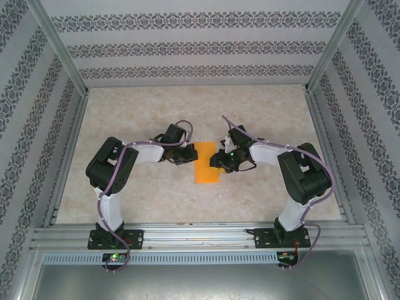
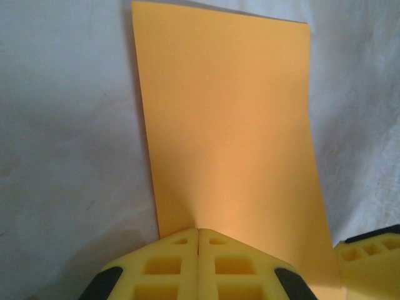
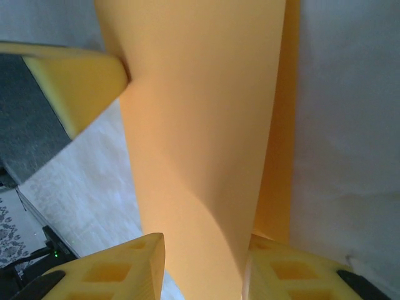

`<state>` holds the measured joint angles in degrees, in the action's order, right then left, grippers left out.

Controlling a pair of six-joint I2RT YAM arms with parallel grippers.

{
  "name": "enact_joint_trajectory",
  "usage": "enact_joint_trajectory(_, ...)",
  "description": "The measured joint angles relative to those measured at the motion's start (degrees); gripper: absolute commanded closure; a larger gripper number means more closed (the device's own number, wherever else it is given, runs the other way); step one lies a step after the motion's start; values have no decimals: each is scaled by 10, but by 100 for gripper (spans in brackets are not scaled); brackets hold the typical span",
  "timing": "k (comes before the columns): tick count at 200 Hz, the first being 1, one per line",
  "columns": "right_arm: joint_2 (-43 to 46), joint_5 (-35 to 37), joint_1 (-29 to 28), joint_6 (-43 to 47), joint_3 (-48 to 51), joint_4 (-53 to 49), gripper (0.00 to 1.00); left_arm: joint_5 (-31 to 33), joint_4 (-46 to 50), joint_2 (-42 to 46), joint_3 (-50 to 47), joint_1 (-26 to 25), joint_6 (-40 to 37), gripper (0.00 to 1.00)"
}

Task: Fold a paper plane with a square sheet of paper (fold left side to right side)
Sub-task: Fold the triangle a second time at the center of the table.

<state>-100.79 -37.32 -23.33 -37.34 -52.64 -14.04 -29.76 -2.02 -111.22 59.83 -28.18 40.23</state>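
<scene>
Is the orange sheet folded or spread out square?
Folded: from above the orange sheet is a narrow rectangle, and the right wrist view shows two layers.

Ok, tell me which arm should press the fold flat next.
Left, probably. The left gripper is shut, its tips down on the near edge of the orange paper, ready to press. The right gripper stands open with curved paper between its fingers.

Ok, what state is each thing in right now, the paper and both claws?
Square sheet of paper: folded over into a rectangle, top layer bowed up.
Left claw: shut, tips at the sheet's edge.
Right claw: partly open, bowed layer between its fingers.
</scene>
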Motion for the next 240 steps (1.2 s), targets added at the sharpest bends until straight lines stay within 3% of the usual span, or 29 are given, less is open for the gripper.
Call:
enact_joint_trajectory(76, -36, -13, 30, 15, -35, 6, 67, 0, -2, 1, -1, 0, 0, 100)
enact_joint_trajectory(148, -63, -22, 33, 19, -45, 9, 82, -1, -2, 1, -2, 0, 2, 100)
enact_joint_trajectory(189, -63, -27, 34, 24, -46, 9, 97, 1, 12, 5, 2, 0, -3, 84)
enact_joint_trajectory(240, -61, -31, 34, 26, -46, -2, 100, 30, 52, 63, 15, -4, -40, 69)
